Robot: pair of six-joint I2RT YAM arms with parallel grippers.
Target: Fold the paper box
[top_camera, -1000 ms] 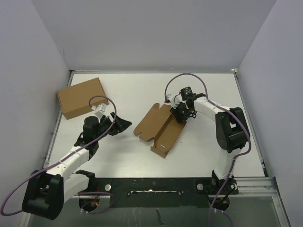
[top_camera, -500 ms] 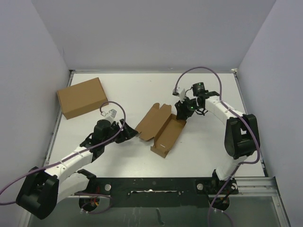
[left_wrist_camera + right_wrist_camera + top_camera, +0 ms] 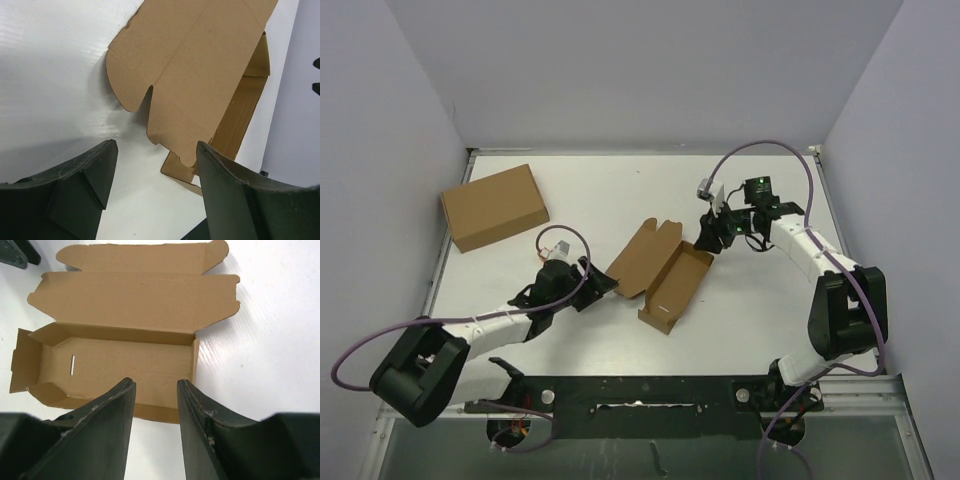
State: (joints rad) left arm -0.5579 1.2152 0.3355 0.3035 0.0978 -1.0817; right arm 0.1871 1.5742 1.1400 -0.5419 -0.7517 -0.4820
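Partly hidden: paper box [image 3: 120, 365] between the grippers, seemingly parted; left gripper [image 3: 156, 147] spread, empty.

This looks like a robotics lab test cell, not a home or a shop. A white bench [image 3: 620, 185] is shut in by plain pale panels [image 3: 640, 70] along its far, left and right edges. The left arm [image 3: 485, 325] and the right arm [image 3: 805, 248], both white and black, are bolted to a black metal rail [image 3: 650, 385] at the near edge. Purple cables [image 3: 765, 146] loop loosely from both.
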